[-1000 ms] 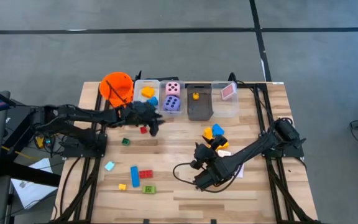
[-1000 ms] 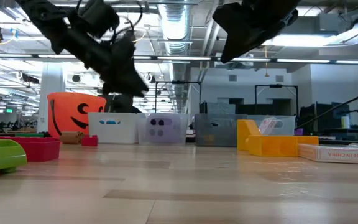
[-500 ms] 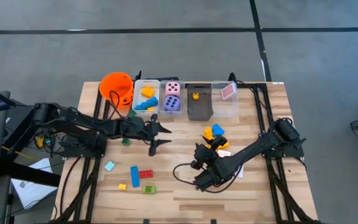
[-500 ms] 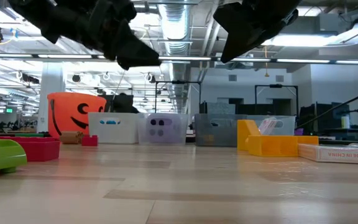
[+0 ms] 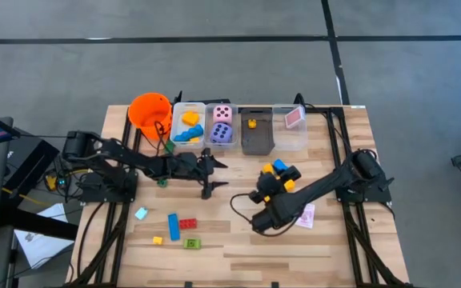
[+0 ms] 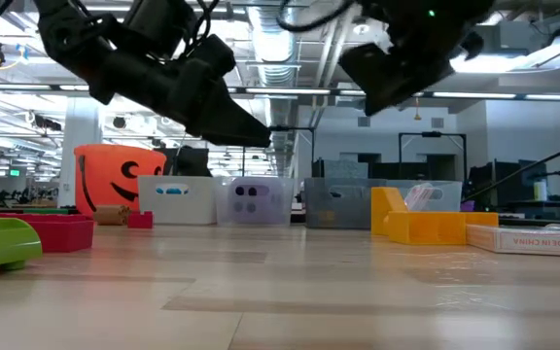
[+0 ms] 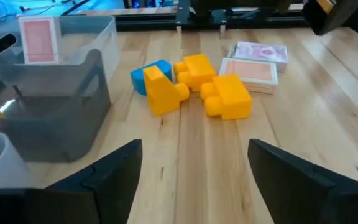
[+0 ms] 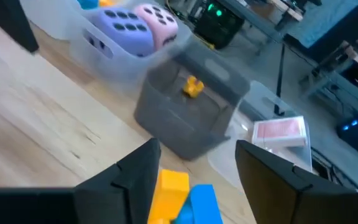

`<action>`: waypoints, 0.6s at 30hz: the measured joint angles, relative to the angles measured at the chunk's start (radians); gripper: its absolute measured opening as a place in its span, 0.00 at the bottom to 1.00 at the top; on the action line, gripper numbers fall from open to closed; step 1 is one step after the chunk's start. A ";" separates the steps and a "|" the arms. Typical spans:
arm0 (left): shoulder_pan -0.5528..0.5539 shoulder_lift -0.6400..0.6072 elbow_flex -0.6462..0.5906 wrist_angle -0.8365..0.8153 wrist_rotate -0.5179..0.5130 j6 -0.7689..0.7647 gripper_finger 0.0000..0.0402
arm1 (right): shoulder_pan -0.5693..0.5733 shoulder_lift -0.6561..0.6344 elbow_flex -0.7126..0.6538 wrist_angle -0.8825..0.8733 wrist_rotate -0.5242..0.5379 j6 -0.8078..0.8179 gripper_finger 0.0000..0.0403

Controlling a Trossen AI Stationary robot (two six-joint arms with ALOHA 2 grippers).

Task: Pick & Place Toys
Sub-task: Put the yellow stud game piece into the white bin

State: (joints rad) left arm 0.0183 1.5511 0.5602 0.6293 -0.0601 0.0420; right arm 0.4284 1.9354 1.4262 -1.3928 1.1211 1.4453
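My left gripper [image 5: 214, 176] hangs open and empty above the table's middle, in front of the bins. Its wrist view [image 7: 194, 155] looks at a cluster of yellow blocks [image 7: 194, 84] with a blue one [image 7: 143, 73], and at pink-white cards [image 7: 253, 62], all lying flat on the table. My right gripper [image 5: 274, 186] is open and empty above the table, just short of that cluster [image 5: 277, 169]. Its wrist view [image 8: 197, 149] shows a yellow block [image 8: 169, 190] and a blue one [image 8: 201, 202] between its fingers. The dotted dice [image 5: 222, 125] sit in a clear bin.
Along the far edge stand an orange bucket [image 5: 150, 112], a clear bin with blocks [image 5: 187, 122], a grey bin [image 5: 256, 136] and a clear bin with a card [image 5: 292, 120]. Loose blocks [image 5: 178, 226] lie near left. A card [image 5: 305, 214] lies beside my right arm.
My left gripper has drawn back from the bins toward the table's middle and right, staying open. My right gripper has swung from the near side toward the far edge, up to the yellow and blue blocks. A card now shows where the right arm was.
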 joint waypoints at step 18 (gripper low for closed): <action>0.007 -0.027 -0.001 -0.015 0.004 -0.076 0.71 | -0.019 -0.042 -0.200 -0.013 -0.066 0.108 0.89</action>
State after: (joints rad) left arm 0.0257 1.5246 0.5594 0.6144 -0.0563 -0.0341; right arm 0.4099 1.8936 1.2263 -1.4056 1.0549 1.5537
